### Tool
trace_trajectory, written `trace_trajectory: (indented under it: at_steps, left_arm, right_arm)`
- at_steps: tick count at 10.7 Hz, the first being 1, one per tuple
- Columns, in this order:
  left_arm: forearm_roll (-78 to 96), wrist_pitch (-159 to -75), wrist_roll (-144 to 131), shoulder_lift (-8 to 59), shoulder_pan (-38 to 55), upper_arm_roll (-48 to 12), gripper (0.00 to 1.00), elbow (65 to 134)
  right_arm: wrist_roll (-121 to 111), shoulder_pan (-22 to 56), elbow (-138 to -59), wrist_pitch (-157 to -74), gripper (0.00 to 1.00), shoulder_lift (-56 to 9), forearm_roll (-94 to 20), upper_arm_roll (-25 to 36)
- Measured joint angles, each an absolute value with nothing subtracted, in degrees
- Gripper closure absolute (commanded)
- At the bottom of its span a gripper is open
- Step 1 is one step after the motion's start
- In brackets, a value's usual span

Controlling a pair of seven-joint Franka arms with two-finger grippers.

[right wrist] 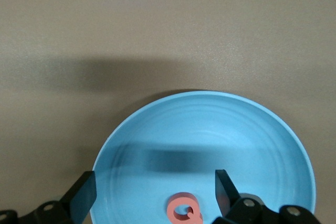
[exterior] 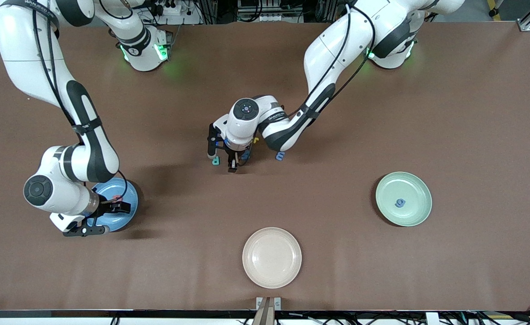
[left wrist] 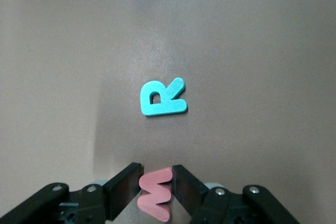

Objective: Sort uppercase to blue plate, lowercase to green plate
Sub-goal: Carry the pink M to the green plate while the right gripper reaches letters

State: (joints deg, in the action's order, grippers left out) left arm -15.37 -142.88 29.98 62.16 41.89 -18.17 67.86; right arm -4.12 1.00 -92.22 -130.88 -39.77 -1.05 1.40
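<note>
Though half cut off, fingers [left wrist: 125,186] pinch red m [left wrist: 156,193].

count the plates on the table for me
3: the blue plate at the right arm's end under the right claw, the cream plate nearest the front camera, and the green plate toward the left arm's end. None look hidden.

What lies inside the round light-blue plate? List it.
A red foam Q lies in the round light-blue plate, under the open right gripper. From the front, that arm covers part of the plate, so anything else there is hidden.
</note>
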Motion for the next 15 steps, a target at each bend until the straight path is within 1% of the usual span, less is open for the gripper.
trace_trajectory:
  at_steps: [3, 5, 8, 10, 12, 13, 15]
  left_arm:
    - [-14.6, -141.8, 29.8, 62.2, 42.0, -18.2, 0.83, 67.5]
    - [-13.9, -139.5, 29.8, 61.8, 42.0, -18.2, 0.87, 67.0]
    - [-12.0, -134.7, 29.6, 59.4, 41.4, -18.1, 0.87, 66.0]
    - [-11.2, -131.9, 29.6, 57.0, 39.7, -17.9, 0.87, 65.8]
    - [-11.1, -129.4, 29.6, 55.3, 37.6, -17.8, 0.93, 65.8]
    - [-11.0, -127.6, 29.6, 54.5, 36.5, -17.8, 1.0, 65.8]
    - [-9.5, -123.5, 29.6, 52.2, 32.8, -17.7, 1.0, 65.7]
  right_arm:
    - [-4.0, 1.0, -92.2, -130.9, 0.0, -39.8, -1.1, 1.4]
    - [-4.0, 1.0, -92.2, -130.9, 0.0, -39.8, -1.1, 1.4]
    - [-2.7, 1.8, -92.2, -130.8, 0.0, -39.8, -1.1, 1.3]
    - [0.0, 3.8, -92.2, -130.7, 0.0, -39.8, -1.1, 1.3]
    - [3.6, 6.7, -92.0, -129.4, 0.0, -39.7, -1.1, 1.2]
    - [5.7, 8.2, -92.0, -129.0, 0.0, -39.7, -1.1, 1.2]
    - [10.0, 10.9, -91.8, -128.0, 0.0, -39.6, -1.1, 0.9]
